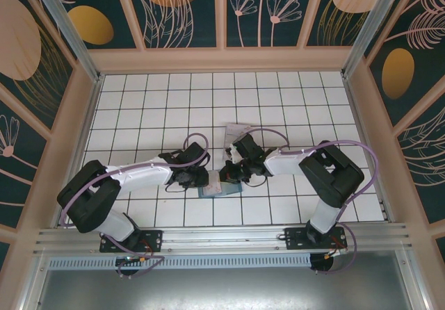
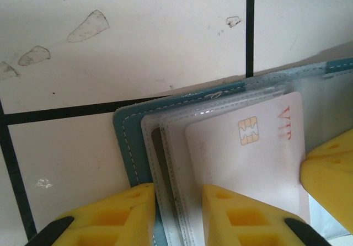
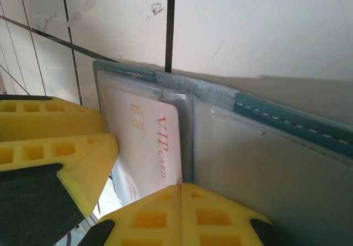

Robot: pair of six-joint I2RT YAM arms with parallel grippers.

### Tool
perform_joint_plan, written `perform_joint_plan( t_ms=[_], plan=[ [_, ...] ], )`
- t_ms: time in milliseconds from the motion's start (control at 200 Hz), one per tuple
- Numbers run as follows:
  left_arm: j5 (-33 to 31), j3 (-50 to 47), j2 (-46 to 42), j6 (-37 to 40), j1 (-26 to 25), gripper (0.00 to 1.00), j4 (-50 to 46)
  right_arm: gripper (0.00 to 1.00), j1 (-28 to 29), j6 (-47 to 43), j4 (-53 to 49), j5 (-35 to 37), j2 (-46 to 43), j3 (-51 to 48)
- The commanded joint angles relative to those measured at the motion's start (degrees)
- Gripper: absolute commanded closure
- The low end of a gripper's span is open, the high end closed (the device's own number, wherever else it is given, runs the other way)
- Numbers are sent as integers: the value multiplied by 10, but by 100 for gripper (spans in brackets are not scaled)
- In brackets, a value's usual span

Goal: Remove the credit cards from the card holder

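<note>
The teal card holder (image 1: 213, 190) lies open on the white tiled floor, between both arms. In the left wrist view its teal cover (image 2: 127, 141) and clear sleeves show. A whitish VIP credit card (image 2: 248, 152) lies on top, partly out of its sleeve. A dark strip sits in a lower sleeve; I cannot tell what it is. My left gripper (image 2: 176, 193) stands narrowly open, one finger over the teal edge, the other over the card. My right gripper (image 3: 181, 191) is shut, its tips at the long edge of the card (image 3: 157, 146), which lies flat beside the grey-blue inside (image 3: 265, 169).
A clear plastic tray (image 1: 240, 133) lies just behind the right gripper (image 1: 231, 172). The left gripper (image 1: 203, 178) nearly meets it over the holder. Wooden walls close the floor on three sides and a metal rail (image 1: 222, 237) runs along the near edge.
</note>
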Motion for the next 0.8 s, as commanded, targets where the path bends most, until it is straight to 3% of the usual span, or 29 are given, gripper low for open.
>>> perform_joint_plan(
  t_ms=[0, 145, 400, 796],
  plan=[
    [-6, -5, 19, 10, -2, 74, -30, 97, -8, 8, -25, 12, -14, -7],
    [-6, -12, 18, 9, -3, 76, -25, 97, -7, 13, -21, 16, -22, -10],
    [-4, -20, 18, 6, -3, 77, -17, 79, -7, 30, 35, -26, -7, -23],
    [4, -28, 19, 2, -3, 77, -4, 79, -1, 40, 77, -57, 8, -31]
  ],
)
